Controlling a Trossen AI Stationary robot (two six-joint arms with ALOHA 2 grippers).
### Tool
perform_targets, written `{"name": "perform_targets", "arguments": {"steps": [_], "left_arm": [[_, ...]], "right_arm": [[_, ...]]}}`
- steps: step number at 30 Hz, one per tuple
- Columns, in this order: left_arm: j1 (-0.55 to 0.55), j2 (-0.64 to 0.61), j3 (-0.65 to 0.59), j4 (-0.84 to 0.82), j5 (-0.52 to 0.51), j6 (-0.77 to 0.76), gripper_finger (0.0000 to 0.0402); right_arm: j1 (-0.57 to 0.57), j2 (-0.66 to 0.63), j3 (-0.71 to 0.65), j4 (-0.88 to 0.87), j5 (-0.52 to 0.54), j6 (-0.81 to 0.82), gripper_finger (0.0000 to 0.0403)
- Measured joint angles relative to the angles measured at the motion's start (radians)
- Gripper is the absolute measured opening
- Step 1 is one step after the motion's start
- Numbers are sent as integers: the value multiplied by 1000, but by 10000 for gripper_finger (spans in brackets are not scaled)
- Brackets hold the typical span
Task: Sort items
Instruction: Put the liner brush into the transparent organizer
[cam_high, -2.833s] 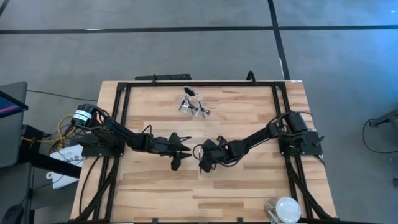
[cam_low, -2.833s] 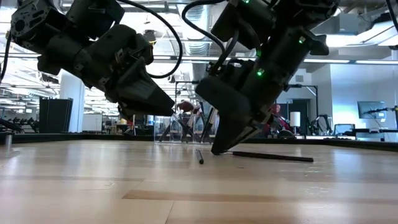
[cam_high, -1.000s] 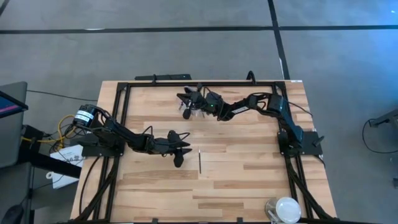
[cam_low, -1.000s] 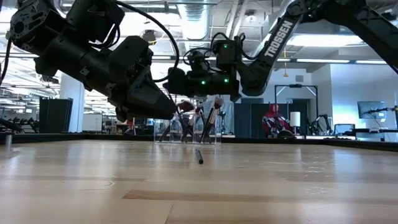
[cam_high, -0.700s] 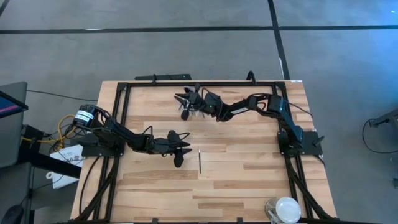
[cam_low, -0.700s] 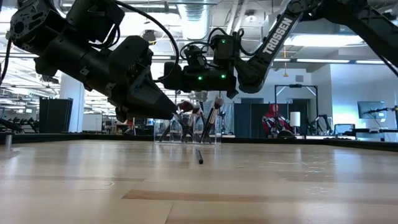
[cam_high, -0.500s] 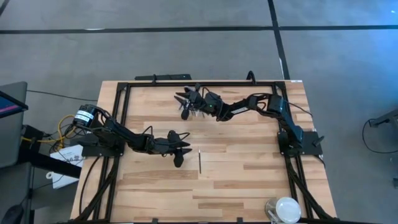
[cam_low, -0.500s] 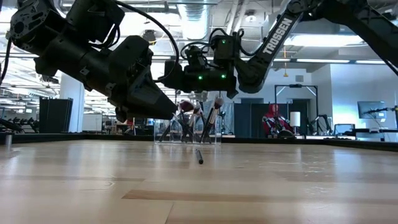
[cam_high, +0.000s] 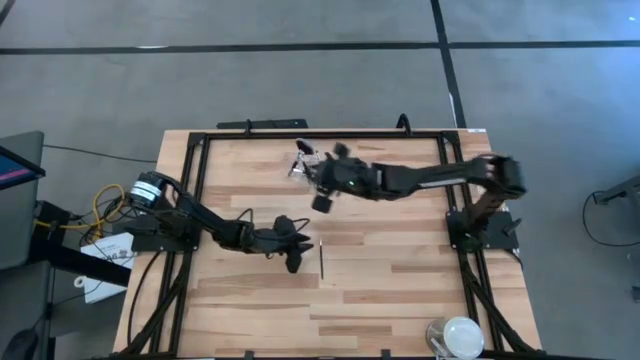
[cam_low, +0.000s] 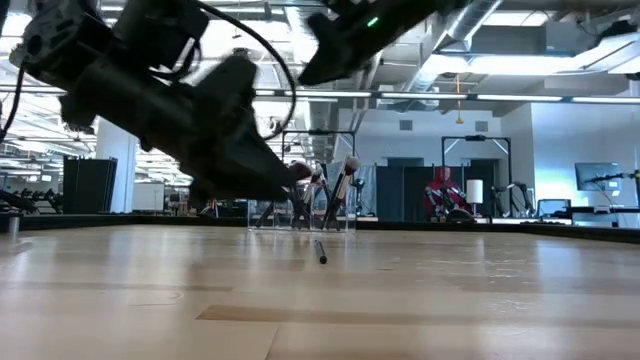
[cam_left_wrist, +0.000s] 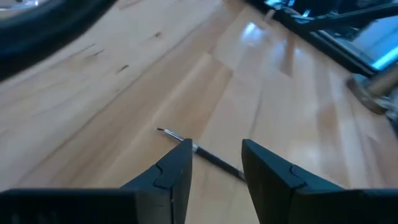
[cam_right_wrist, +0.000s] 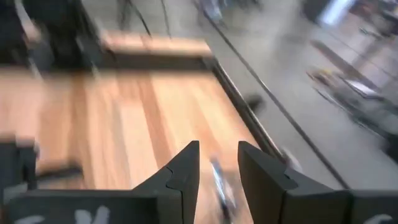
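Brushes stand bunched in the clear holder (cam_high: 312, 170) at the surface's (cam_high: 400, 280) far edge, while one brush (cam_high: 322, 260) lies loose near the middle, well apart from them. The right end effector (cam_high: 322, 203), which a second ago hung over the holder clenched on a brush, has swung back toward the centre with its fingers parted and nothing between them, so that brush looks delivered. The left end effector (cam_high: 293, 262) has edged closer to the loose brush (cam_left_wrist: 202, 151) and now sits just beside it, fingers spread and empty, the handle lying between them in its wrist view. That last brush is probably next.
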Motion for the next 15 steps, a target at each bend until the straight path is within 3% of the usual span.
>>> {"name": "perform_targets", "arguments": {"steps": [4,7,13,15], "left_arm": [[18,105,92,0,-11,-4,136],[32,149,146,-43,-13,-18,136],[51,114,242,-433,-10,-141,136],[55,107,268,-495,-10,-155,136]], "right_arm": [[85,-135,-1,-231,152,60,102],[139,-206,0,-302,181,155,102],[222,-261,-1,-332,181,179,102],[240,-259,-1,-333,181,176,102]]}}
